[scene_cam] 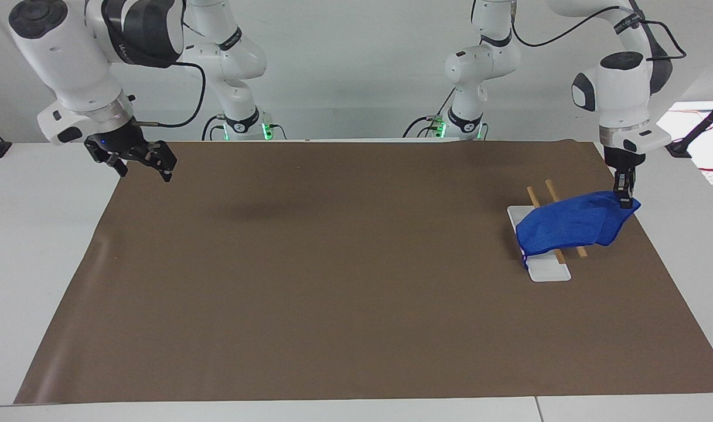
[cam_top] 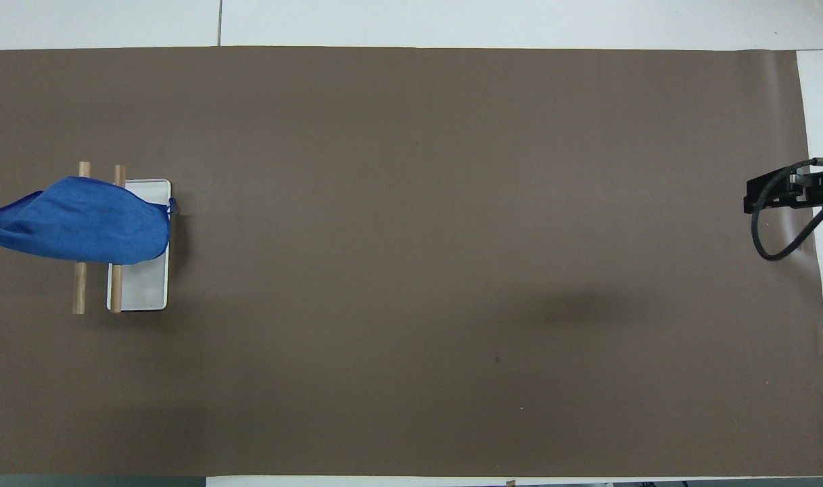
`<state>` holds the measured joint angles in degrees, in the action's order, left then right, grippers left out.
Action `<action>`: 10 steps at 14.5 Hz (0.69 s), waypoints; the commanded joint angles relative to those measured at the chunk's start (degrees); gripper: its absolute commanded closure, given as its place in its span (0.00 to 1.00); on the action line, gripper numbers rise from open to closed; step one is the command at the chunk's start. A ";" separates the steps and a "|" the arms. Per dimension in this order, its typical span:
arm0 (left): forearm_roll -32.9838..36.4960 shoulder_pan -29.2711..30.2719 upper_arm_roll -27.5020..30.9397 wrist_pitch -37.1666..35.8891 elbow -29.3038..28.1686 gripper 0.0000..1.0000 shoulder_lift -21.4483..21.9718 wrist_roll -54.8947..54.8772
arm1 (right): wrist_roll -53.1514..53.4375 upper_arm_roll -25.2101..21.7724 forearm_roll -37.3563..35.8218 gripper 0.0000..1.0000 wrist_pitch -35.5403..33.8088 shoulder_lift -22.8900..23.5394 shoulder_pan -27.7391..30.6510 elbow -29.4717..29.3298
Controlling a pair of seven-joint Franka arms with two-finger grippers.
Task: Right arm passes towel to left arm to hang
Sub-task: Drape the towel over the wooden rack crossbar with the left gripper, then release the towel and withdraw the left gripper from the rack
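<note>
Laying done: the towel (scene_cam: 570, 225) drapes over the rack's two wooden rails (scene_cam: 552, 223) under the left gripper (scene_cam: 624, 202), pinched on its corner; release remains. The right gripper (scene_cam: 138, 166) waits open, empty.

— What did the right arm (scene_cam: 75, 58) look like?
— White shells, dark grey joint caps, a black gripper with a small blue light, a black cable.
— The left arm (scene_cam: 623, 76)?
— Matching white; black cable; bases glowed green.
</note>
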<state>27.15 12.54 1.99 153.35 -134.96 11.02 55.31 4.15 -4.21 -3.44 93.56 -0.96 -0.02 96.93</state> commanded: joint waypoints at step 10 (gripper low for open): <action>0.54 -2.25 -0.76 -12.18 11.10 0.00 -4.42 -5.09 | -1.60 0.08 2.65 0.00 1.36 -0.89 2.12 1.07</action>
<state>27.16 12.01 1.28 146.16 -130.19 10.01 53.36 4.15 -4.25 -2.59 93.97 -0.99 0.61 96.91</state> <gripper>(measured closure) 0.000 0.000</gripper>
